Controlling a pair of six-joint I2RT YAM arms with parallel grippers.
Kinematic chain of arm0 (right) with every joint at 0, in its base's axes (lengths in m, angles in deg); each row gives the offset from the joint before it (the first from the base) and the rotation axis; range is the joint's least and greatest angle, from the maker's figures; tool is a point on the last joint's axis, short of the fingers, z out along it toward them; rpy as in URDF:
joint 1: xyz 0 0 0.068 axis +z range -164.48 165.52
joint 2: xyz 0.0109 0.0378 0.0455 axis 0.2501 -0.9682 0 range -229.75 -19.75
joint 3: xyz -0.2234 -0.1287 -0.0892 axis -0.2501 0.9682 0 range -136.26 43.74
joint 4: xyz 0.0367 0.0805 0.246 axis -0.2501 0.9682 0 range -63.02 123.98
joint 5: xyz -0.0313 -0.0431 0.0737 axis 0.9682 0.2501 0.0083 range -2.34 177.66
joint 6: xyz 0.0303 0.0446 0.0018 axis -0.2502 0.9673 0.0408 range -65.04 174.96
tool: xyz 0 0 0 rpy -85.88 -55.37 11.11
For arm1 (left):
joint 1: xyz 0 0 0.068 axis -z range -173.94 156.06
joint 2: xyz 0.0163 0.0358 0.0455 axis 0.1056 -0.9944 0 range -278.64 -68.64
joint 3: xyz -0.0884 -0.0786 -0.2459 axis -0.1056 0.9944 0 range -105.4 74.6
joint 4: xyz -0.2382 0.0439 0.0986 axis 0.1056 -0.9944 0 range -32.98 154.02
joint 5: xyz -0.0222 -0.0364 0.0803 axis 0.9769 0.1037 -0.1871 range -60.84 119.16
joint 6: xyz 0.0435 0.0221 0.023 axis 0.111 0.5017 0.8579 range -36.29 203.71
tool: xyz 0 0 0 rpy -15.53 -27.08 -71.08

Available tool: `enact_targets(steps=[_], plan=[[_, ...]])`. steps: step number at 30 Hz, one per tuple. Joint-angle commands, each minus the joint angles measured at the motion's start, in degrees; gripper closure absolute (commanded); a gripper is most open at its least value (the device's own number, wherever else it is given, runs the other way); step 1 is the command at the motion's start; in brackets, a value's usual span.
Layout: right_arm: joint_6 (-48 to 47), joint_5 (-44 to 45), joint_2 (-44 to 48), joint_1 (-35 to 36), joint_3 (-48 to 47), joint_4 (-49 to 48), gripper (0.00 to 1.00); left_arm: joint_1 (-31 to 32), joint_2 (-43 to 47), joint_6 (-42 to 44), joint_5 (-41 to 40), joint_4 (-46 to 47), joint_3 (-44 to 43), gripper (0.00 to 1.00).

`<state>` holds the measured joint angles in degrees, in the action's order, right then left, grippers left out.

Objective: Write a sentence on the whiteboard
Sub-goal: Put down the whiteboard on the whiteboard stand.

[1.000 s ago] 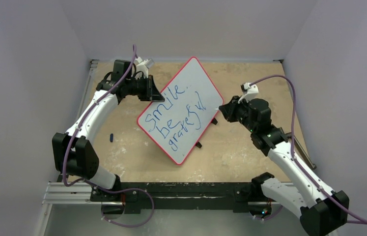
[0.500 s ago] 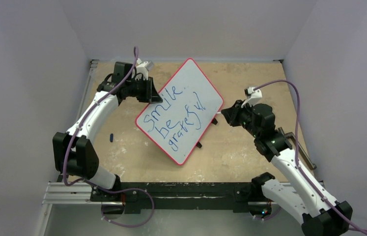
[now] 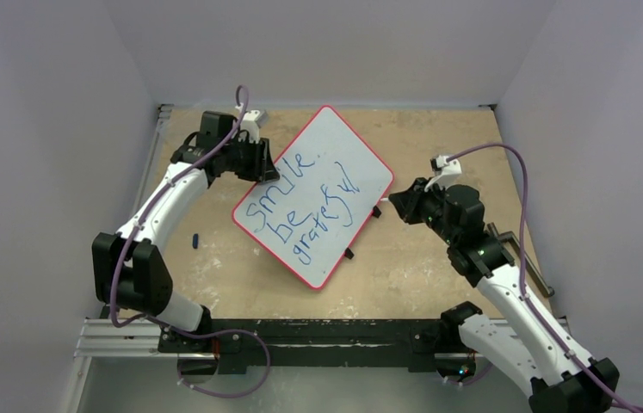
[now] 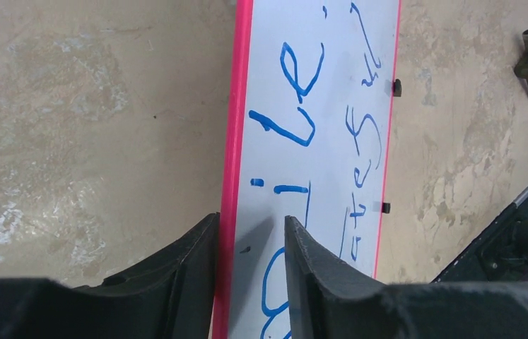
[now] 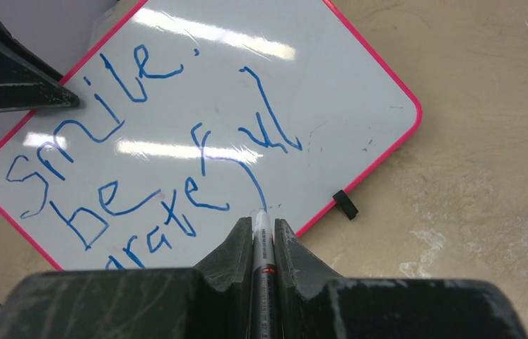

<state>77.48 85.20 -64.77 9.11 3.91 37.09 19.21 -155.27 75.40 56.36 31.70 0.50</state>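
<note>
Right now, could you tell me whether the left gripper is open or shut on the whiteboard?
Open: the left gripper's fingers stand apart, with the whiteboard's red rim showing between them.

Place: a robot test cell in a lab is showing here.
Walls: plain pale panels (image 3: pixel 335 43) are boxing in the worn tabletop (image 3: pixel 438 138) on three sides.
Mount: a left arm (image 3: pixel 163 202) and a right arm (image 3: pixel 507 292) are sitting bolted to an aluminium rail (image 3: pixel 120 337).
Wiring: purple cables (image 3: pixel 522 206) are looping off both.
</note>
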Motion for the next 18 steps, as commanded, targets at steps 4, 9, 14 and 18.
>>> enact_targets(steps=[4,9,14,18], plan=[[0.65,0.18,0.63,-0.13,-0.34,0.15,1.00,0.32,4.49,1.53,-0.83,3.79,0.88,0.58],[0.51,0.04,-0.11,-0.20,-2.91,1.03,1.00,0.36,5.44,1.24,-1.07,4.46,1.32,0.53],[0.50,-0.26,-2.04,-0.08,-7.98,3.52,1.00,0.34,6.07,0.99,-1.28,4.70,1.54,0.47],[-0.33,1.09,-1.99,-0.13,-12.44,7.00,1.00,0.38,6.61,0.70,-1.55,4.76,1.51,0.44]])
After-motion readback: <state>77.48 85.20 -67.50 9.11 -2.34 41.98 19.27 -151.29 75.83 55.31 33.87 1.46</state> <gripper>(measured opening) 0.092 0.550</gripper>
